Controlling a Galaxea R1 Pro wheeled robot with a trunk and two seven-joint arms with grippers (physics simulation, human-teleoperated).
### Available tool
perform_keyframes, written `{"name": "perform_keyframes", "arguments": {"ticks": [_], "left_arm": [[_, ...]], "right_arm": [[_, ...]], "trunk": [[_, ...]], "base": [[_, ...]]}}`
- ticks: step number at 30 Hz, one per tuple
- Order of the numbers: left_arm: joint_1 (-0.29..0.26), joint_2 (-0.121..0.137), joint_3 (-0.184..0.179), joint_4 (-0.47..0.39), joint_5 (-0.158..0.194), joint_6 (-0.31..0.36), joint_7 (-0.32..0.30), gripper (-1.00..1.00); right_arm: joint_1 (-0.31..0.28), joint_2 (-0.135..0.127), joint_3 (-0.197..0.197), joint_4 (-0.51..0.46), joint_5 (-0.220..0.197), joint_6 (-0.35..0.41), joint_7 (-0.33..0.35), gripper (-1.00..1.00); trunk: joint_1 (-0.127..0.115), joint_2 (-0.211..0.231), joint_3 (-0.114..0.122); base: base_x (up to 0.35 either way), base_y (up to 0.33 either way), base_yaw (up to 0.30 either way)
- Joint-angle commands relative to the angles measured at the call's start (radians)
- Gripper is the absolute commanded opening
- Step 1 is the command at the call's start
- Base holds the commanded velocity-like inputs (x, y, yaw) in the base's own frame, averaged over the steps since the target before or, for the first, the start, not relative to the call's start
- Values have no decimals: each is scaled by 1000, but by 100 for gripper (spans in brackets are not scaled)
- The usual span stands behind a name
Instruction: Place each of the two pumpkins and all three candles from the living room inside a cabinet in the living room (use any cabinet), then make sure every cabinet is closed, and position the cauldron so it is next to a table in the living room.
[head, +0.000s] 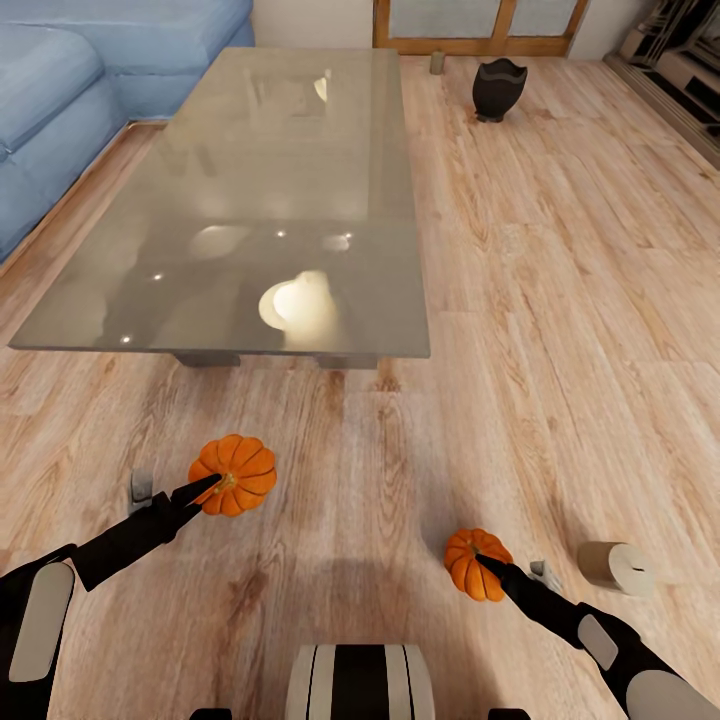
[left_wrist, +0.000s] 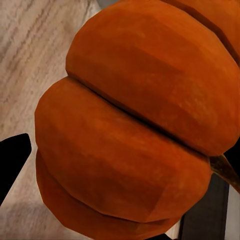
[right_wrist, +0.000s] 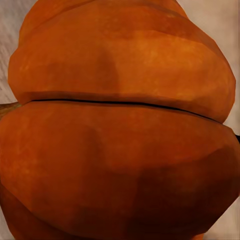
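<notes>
The bigger orange pumpkin (head: 247, 465) hangs just above the wooden floor in front of the table (head: 300, 150), with my left gripper (head: 213, 486) shut on it. Up close, this pumpkin (left_wrist: 135, 130) sits between dark fingers (left_wrist: 11, 160). The smaller pumpkin (head: 462, 572) is at lower right, and my right gripper (head: 486, 564) is shut on it; its ribbed skin (right_wrist: 120, 130) covers the right wrist view. A beige candle (head: 612, 566) lies on the floor right of it. Another candle (head: 437, 62) stands far back. The black cauldron (head: 498, 88) sits on the floor beyond the table's far right corner. The cabinet is out of view.
A blue sofa (head: 70, 90) runs along the left of the table. A wood-framed glazed panel (head: 480, 25) lines the back wall, and a grey fireplace surround (head: 680, 60) stands at the far right. Open wooden floor (head: 560, 330) stretches to the right of the table.
</notes>
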Motion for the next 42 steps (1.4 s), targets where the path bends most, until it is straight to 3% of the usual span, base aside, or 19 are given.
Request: {"name": "perform_keyframes", "arguments": {"ticks": [1,10,15,42], "left_arm": [[0,0,1,0,-2,4,-5,-100],[0,0,1,0,-2,4,-8,-100],[0,0,1,0,-2,4,-9,-100],[-1,0,1,0,-2,4,-4,-100]], "right_arm": [[1,0,10,3,19,3,-38,-100],[1,0,10,3,18,3,-20,-100],[1,-1,10,3,19,3,34,-100],[1,-2,10,-27,19,3,63,-100]], "trunk": [[0,0,-1],[0,0,-1],[0,0,-1],[-12,6,104]], "base": [[-7,0,0],[-44,0,0],[-8,0,0],[0,0,0]]}}
